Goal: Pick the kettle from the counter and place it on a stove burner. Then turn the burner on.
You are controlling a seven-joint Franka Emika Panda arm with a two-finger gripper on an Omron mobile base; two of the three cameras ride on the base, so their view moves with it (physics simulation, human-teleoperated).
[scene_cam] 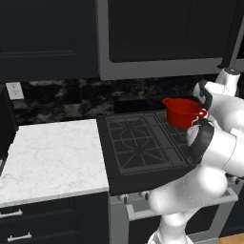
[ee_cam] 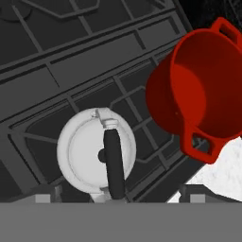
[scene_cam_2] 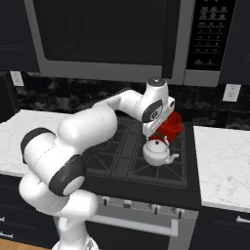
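Kettle (scene_cam_2: 157,152) upright on a burner (scene_cam_2: 161,163), center right of frame, just below red pot (scene_cam_2: 168,125). Gripper above kettle handle (ee_cam: 113,163); grip state impossible to tell.

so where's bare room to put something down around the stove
The marble counter left of the cooktop is bare, as are the left burners. It is crowded on the right, where the kettle sits before the red pot.

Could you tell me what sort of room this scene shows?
A home kitchen, rendered: a black gas cooktop under a built-in microwave, marble counter alongside, with a kettle and red pot on the grates.
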